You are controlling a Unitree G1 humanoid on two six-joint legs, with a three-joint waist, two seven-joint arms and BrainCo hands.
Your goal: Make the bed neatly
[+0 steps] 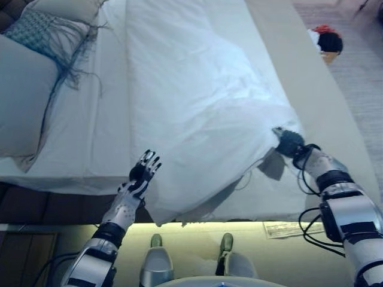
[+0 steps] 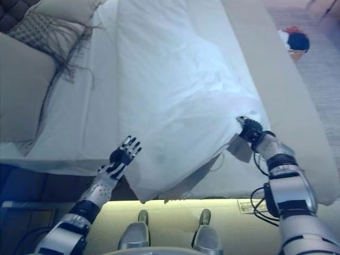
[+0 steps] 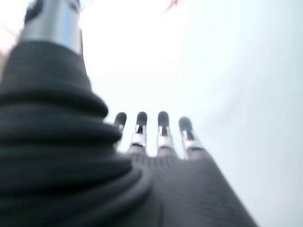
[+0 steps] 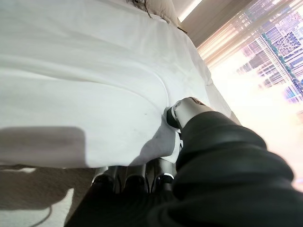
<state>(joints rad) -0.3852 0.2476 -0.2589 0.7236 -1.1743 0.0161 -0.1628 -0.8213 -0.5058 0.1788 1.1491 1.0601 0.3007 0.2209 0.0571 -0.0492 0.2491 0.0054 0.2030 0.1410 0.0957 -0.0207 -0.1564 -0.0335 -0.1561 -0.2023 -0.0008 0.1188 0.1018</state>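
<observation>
Right robot hand (image 1: 288, 142) grips the white duvet (image 1: 197, 113) edge, fingers curled into the fabric. Left robot hand (image 1: 143, 170), fingers straight, moves beside its near corner above the bed (image 1: 78, 149).

Both eye views look down from the head at the bed (image 1: 72, 137) and white duvet (image 1: 197, 101), sharing almost the same scene. Each wrist view looks very close along its own fingers (image 3: 163, 127) onto the duvet.
</observation>
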